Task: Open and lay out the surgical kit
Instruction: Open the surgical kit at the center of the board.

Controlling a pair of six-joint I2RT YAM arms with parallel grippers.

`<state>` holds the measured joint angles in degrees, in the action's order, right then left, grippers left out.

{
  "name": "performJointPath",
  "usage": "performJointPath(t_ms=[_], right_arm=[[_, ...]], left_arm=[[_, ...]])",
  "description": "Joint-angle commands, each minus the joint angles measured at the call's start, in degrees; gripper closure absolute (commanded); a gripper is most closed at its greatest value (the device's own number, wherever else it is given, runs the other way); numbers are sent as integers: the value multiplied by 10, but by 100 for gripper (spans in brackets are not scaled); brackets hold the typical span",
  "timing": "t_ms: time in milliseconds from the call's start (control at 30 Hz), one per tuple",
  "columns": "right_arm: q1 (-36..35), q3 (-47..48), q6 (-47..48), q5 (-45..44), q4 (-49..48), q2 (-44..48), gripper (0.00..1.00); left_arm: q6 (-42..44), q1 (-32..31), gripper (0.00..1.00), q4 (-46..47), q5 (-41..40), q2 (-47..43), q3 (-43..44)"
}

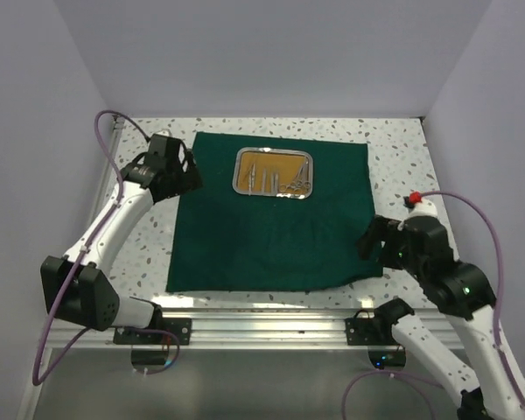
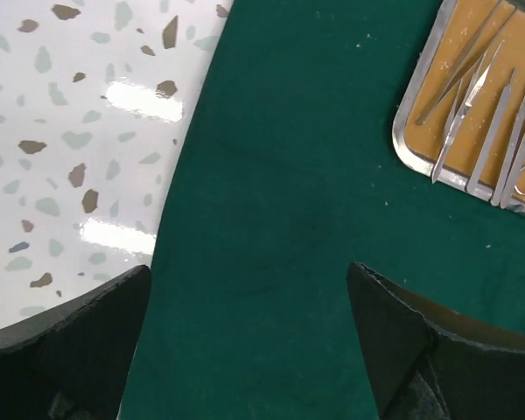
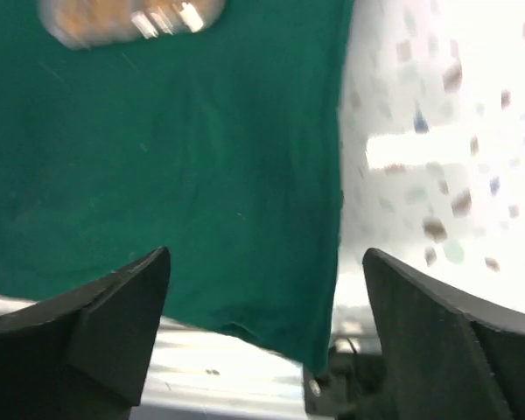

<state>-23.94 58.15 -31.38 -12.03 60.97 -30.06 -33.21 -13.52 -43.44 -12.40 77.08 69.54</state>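
The dark green cloth [image 1: 271,223] lies spread flat on the speckled table. The steel tray [image 1: 274,171] with tan-gold lining sits on its far middle part, holding several silver instruments [image 1: 284,179]. In the left wrist view the tray [image 2: 411,149] is at upper right with the instruments [image 2: 486,122] in it. My left gripper [image 1: 188,179] is open and empty above the cloth's left edge [image 2: 171,219]. My right gripper [image 1: 372,238] is open and empty above the cloth's near right corner [image 3: 319,354]. The tray [image 3: 131,22] shows blurred in the right wrist view.
The speckled white tabletop [image 1: 144,236] borders the cloth on the left, right and far sides. A metal rail [image 1: 262,319] runs along the near edge under the cloth's front hem. White walls close the sides and back.
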Motion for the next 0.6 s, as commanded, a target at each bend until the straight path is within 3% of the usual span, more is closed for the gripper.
performJointPath(t_ms=[0,67,200,333,567], right_arm=[[-1,-29,-26,23,54,-110,1],[-1,-16,-16,56,78,-187,1],[-1,-4,-4,37,96,-234,1],[0,22,-15,31,71,-243,1],[-1,92,10,30,0,-368,1]], left_arm=[[-24,-21,3,26,8,41,45],[-24,-29,3,14,-1,57,79],[-14,-35,2,-2,-4,65,107],[6,-36,2,-11,-12,59,104],[41,-36,2,14,-2,72,75]])
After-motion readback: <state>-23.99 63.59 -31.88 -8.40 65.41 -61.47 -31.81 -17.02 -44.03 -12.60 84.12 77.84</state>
